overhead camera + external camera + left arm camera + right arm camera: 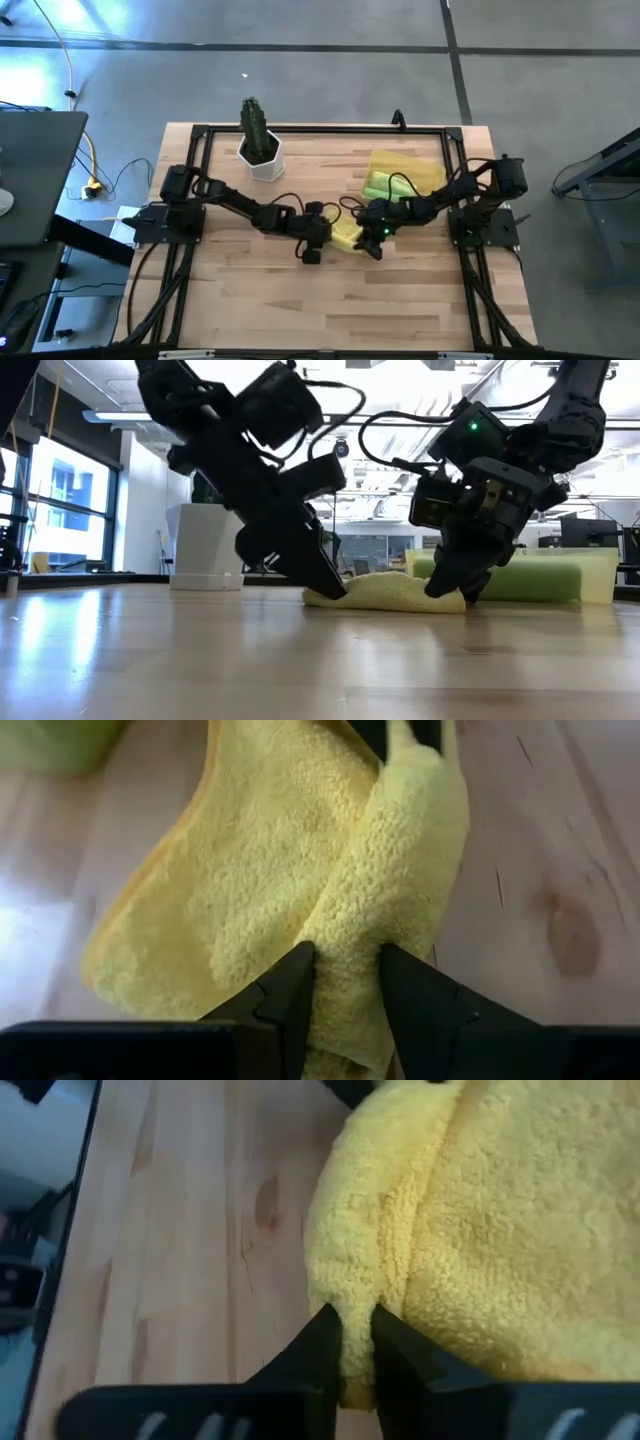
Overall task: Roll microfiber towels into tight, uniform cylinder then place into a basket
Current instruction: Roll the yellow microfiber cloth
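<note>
Table (250,300): a pale wooden top with a black frame along its edges; both arms reach in from the sides and meet near the middle.

Left arm: stretched from its base at the left edge, running low across the boards toward the centre. In the low view it slants steeply down, wrist high and fingers at the table.

Right arm: folded in from the right edge, elbow up, wrist tipped down beside the basket; a green light shows on it.

Basket (432,170): a shallow translucent yellow tray at the far right of the table, just behind the right arm's wrist.

Green towels (385,185): lime green rolls lying inside the basket; in the low view one long roll (520,580) shows through its wall.

Cactus pot (262,158): a white pot with a green cactus, at the far left, well apart from the work.

Yellow towel (346,236): on the table between the two grippers, partly rolled and rumpled, near the basket but outside it.

Left gripper (346,982): part open around a thick fold of the yellow towel (390,880), one finger on each side.

Right gripper (352,1342): pinching the rolled edge of the yellow towel (500,1230) at the other end, fingers nearly together with cloth between them.
</note>
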